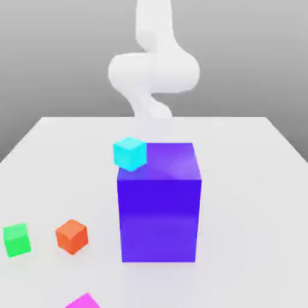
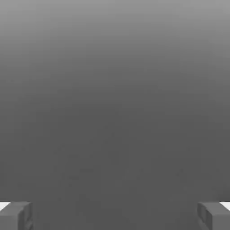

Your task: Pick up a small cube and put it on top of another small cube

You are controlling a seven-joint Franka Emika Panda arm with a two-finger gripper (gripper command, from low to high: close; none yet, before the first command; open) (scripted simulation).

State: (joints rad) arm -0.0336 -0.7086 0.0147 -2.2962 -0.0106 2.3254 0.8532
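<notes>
exterior view, my arm: the white arm (image 1: 153,66) rises behind the far edge of the table (image 1: 252,180), bulking up above and beyond the big purple block (image 1: 159,204).
exterior view, pink cube: the small magenta cube (image 1: 84,302) sits at the very near edge of the table, cut by the picture's lower border, toward the exterior view's left of the purple block.
exterior view, green cube: the small green cube (image 1: 16,239) rests on the table near the exterior view's left edge, farther back than the pink one and apart from it.
exterior view, bystanders: an orange cube (image 1: 72,236) stands just beside the green one, on its right in this view; a cyan cube (image 1: 130,153) perches at the purple block's upper far-left corner.
exterior view, the relation that counts: as I judge it, the pink cube lies on the opposite side of the purple block from my arm, so I must reach out over or around the block, toward the near-left corner.
hand view, end effector: my end effector (image 2: 115,215) stands spread wide, one fingertip (image 2: 15,215) at each lower corner, with nothing between them.
hand view, what lies ahead: plain grey surface, no cube under me; I judge that I am not yet over the pink cube.
pink cube's axis: a cube, so no long side to favour; its tilt to my fingers I cannot tell.
</notes>
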